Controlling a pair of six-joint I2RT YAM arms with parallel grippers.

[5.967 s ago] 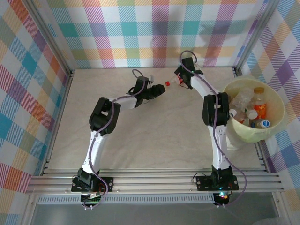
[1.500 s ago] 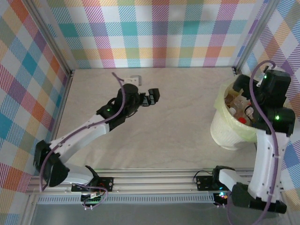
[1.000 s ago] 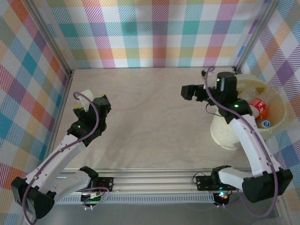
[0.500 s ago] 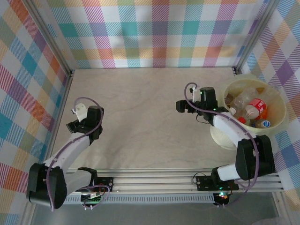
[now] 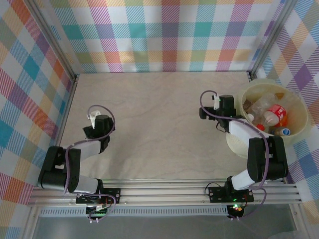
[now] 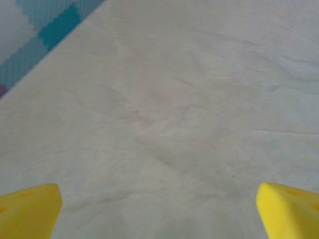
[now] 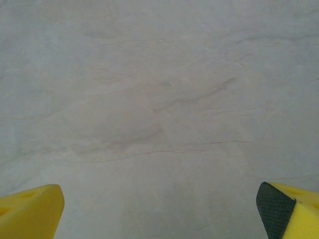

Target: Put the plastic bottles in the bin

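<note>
Both arms have folded back toward their bases since six seconds ago; the left gripper (image 6: 157, 201) hangs at 9 o'clock, fingers (image 6: 30, 209) spread wide and empty over bare table (image 5: 159, 144); the right gripper (image 7: 159, 201) is likewise released; the bottles (image 5: 269, 112) lie heaped in the bin (image 5: 295, 107) at 3 o'clock; the right arm runs close beside the bin, so a careless swing could tip it and spill them

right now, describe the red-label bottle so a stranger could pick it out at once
On the right side of the table, find the large round cream bin. In the pile inside it, near the middle, lies one bottle with a bright red label, unlike the clear bottle beside it.
</note>
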